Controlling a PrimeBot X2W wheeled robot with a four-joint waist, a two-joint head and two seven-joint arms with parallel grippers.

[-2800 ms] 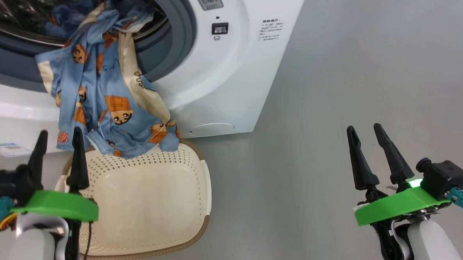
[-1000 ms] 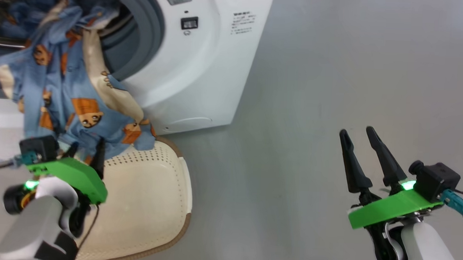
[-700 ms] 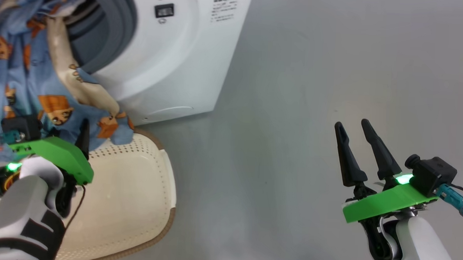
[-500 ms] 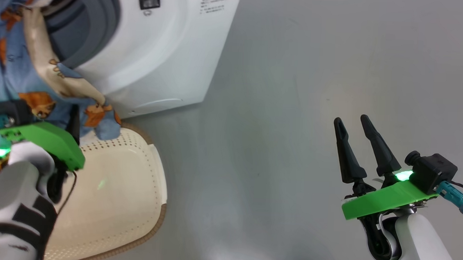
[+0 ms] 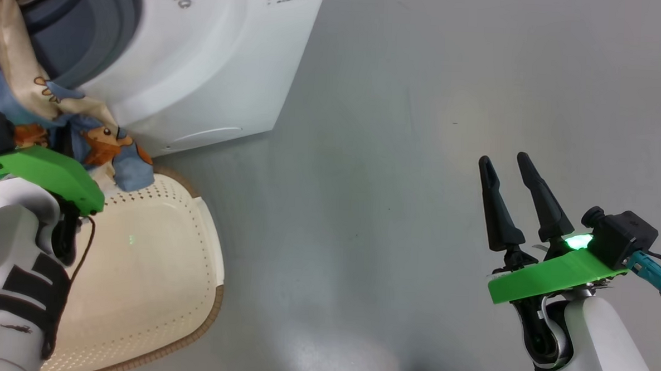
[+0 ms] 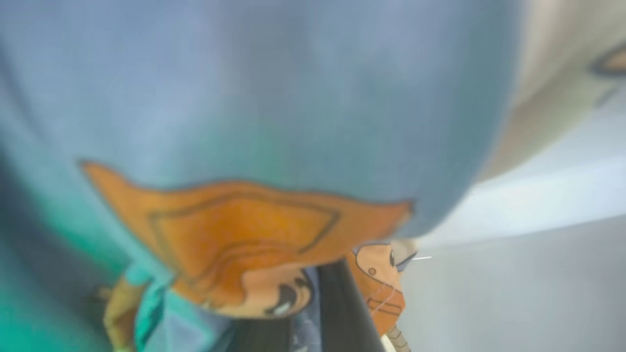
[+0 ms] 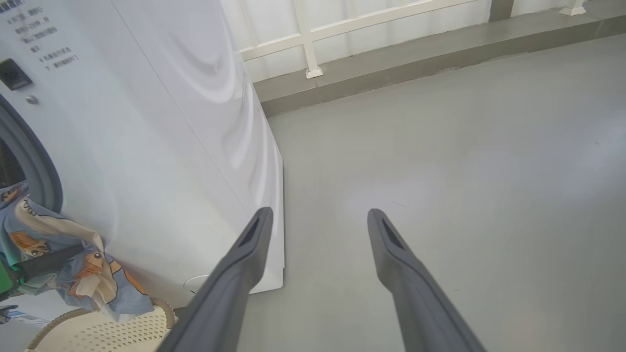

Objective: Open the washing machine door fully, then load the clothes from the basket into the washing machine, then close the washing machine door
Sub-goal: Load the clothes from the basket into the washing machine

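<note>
My left fingers sit under the light blue clothes with orange-brown cartoon prints and a cream strip. In the left wrist view one dark finger rises near the middle of the bottom edge. Another dark shape sits just beside it, with a fold of blue fabric between. I read them as pinched nearly together on that cloth. Most of the rest of that view is blurred fabric close against the lens. From the head view, the clothes hang out of the mouth of the big white front-loading washing machine. They cross its grey rubber seal and run down the white front. Their lowest blue corner lies over the far rim of the small cream perforated plastic basket with a brown woven-look rim. The basket stands on the grey floor, hard by the machine's foot; touching or not, I cannot tell. My left wrist's green plate hangs over the basket's left side. My right fingers stand spread wide with nothing between them, above the floor on my right, well apart from machine and basket. The right wrist view also shows a white railing on a raised grey kerb beyond the machine.
</note>
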